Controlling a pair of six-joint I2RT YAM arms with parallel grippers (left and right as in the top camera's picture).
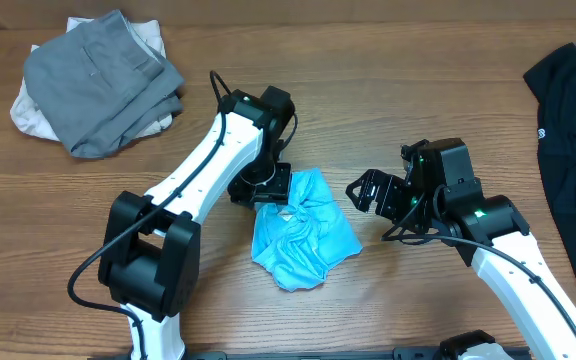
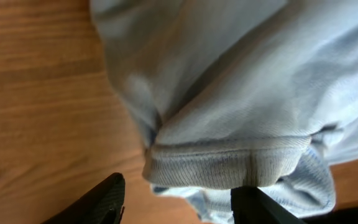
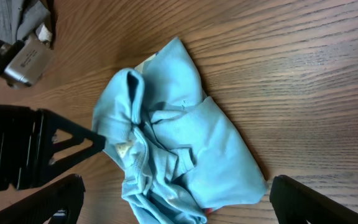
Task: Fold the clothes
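Observation:
The light blue T-shirt [image 1: 303, 230] lies crumpled on the wooden table, near the middle. My left gripper [image 1: 268, 190] sits at its upper left edge. In the left wrist view the shirt [image 2: 241, 81] fills the top, and its ribbed edge [image 2: 229, 165] hangs just past the left gripper [image 2: 179, 208]. Those jaws stand apart: one fingertip [image 2: 104, 199] is over bare wood, the other [image 2: 257, 202] is against the cloth. My right gripper [image 1: 368, 190] hovers wide open to the right of the shirt. Seen from the right wrist, the shirt [image 3: 173, 149] lies ahead between the spread fingers [image 3: 303, 199].
A grey garment [image 1: 98, 80] is piled on an off-white one [image 1: 28, 110] at the back left. A black garment [image 1: 573, 130] lies along the right edge. The table's front edge runs close below the arm bases.

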